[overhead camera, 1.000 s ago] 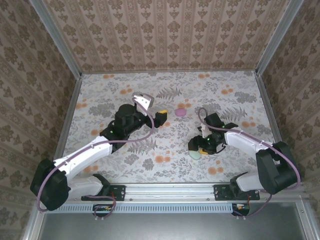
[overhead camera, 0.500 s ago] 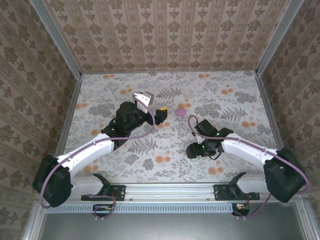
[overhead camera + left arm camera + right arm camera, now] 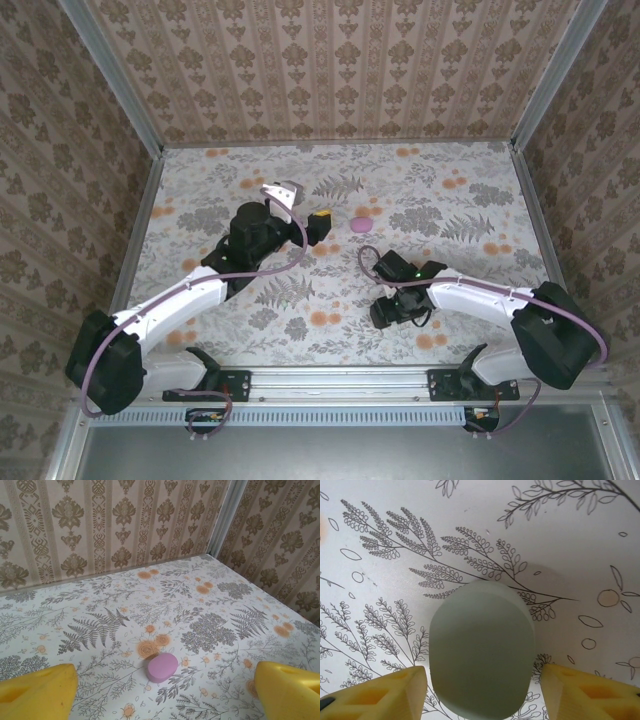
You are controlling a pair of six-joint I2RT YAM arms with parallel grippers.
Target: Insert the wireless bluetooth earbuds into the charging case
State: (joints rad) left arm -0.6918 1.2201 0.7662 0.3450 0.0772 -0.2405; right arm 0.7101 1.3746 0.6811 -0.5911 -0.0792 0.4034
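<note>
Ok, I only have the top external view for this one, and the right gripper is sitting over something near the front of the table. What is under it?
Observer: The right wrist camera shows a pale green case lying flat on the table, its top smooth and unbroken.
Operator: Is the right gripper closed on it?
Observer: No. The right gripper is open, with one yellow finger on each side of the case; whether either finger touches it is too close to call.
Operator: And the left gripper, is it carrying anything?
Observer: The left wrist camera shows the left gripper open with nothing between its fingers, and the pink case on the table ahead of it.
</note>
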